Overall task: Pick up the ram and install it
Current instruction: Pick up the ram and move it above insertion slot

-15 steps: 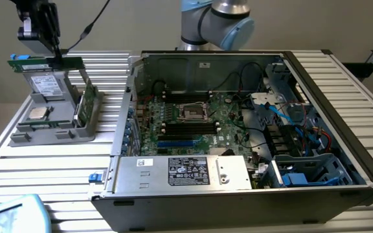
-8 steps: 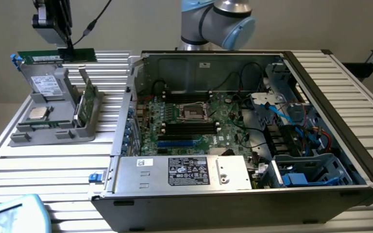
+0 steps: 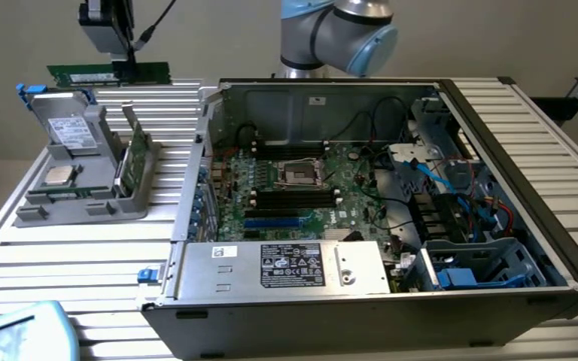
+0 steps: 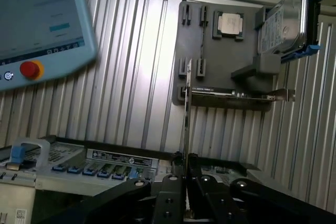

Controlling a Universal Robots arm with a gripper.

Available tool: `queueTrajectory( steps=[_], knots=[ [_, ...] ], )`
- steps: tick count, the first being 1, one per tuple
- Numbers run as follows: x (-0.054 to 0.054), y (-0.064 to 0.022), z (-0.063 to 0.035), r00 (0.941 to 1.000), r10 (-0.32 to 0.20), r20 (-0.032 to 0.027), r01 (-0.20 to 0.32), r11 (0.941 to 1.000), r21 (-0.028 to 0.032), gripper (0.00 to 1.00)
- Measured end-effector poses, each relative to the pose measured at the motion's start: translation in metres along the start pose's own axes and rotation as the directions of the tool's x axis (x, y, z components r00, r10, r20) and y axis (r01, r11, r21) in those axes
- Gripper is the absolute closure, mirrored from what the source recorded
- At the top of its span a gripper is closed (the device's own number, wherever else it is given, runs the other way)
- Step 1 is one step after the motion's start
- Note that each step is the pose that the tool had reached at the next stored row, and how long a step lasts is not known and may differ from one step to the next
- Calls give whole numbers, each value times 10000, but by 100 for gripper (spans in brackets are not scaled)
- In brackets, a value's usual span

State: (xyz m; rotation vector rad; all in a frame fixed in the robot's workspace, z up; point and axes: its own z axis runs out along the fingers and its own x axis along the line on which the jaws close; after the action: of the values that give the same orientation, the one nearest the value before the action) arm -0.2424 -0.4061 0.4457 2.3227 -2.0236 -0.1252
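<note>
In the exterior view's upper left, the black gripper [image 3: 126,66] pinches the long narrow green ram stick [image 3: 96,74] from above, likely leaving its contact edge free.

the gripper [image 3: 126,66] in the upper left of the exterior view is cut off by the top edge, as is the arm [image 3: 334,30]. the ram [image 3: 83,74] is partly hidden behind the gripper. the pendant [image 3: 13,331] is cropped at the lower left corner. the print on the power supply label [image 3: 291,265] is too small to read.
</note>
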Motion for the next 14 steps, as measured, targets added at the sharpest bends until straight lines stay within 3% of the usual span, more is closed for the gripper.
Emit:
queueTrajectory(
  steps=[5, 14],
  knots=[
    [29, -217, -86, 10000, -4, 31, 4, 10000, 2, 86],
    [82, -608, -245, 9992, -41, 406, 39, 10000, 55, 86]
  ],
)
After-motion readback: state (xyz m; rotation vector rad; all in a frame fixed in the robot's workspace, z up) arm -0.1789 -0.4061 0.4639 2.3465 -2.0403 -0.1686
